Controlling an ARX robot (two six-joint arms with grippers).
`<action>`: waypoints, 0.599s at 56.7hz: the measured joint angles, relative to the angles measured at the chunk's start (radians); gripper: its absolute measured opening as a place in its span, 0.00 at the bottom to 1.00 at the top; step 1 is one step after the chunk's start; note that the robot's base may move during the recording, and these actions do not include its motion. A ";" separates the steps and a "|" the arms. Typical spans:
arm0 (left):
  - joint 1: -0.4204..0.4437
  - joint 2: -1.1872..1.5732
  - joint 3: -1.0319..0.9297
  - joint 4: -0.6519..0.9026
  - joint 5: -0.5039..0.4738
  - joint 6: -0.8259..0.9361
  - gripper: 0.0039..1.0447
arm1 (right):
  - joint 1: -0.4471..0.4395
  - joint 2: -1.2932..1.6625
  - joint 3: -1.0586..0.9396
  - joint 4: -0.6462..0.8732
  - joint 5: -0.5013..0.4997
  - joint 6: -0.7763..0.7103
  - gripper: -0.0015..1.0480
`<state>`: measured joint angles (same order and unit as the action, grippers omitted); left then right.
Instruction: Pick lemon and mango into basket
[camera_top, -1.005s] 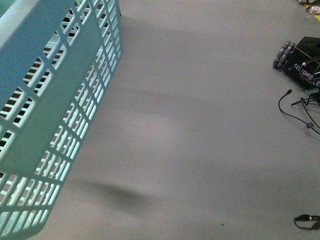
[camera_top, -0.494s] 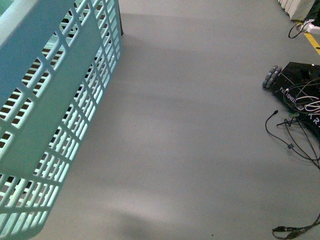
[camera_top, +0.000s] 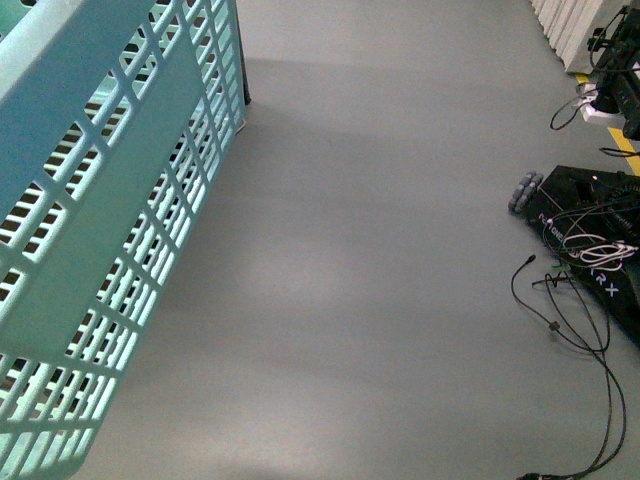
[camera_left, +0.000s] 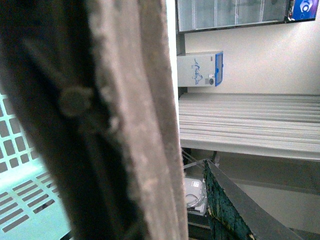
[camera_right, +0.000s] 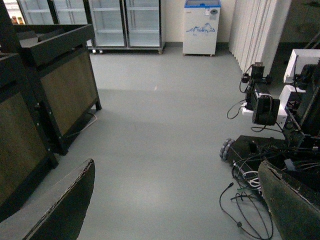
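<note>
- The basket (camera_top: 90, 230) fills the left of the front view. What seems to be its handle (camera_left: 115, 125) crosses before your left gripper (camera_left: 200, 190); I cannot tell if it is gripped.
- Your right gripper (camera_right: 176, 172) is wide open and empty.
- The lemon and the mango are nowhere visible. They are probably smooth and slippery, so grasp each across the middle.

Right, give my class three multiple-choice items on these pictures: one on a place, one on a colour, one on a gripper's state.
1. In the front view the basket is: A) left B) right C) absent.
2. The basket's walls are: A) red B) black C) pale turquoise.
3. The right gripper is: A) shut on a lemon B) open, empty C) shut on a cable.
Answers: 1 A, its slotted wall fills the left side; 2 C, the plastic is pale turquoise; 3 B, its fingers stand apart with only floor between.
</note>
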<state>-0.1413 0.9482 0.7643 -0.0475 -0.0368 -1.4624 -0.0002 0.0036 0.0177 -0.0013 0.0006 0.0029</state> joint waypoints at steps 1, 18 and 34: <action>0.000 0.000 0.000 0.000 0.000 0.000 0.27 | 0.000 0.000 0.000 0.000 0.000 0.000 0.92; 0.000 0.000 0.000 0.000 0.000 0.000 0.27 | 0.000 0.000 0.000 0.000 0.000 0.000 0.92; 0.000 0.000 0.002 0.000 -0.001 0.000 0.27 | 0.000 0.000 0.000 0.000 0.000 0.000 0.92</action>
<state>-0.1413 0.9482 0.7666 -0.0475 -0.0376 -1.4624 -0.0002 0.0036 0.0177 -0.0010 0.0002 0.0025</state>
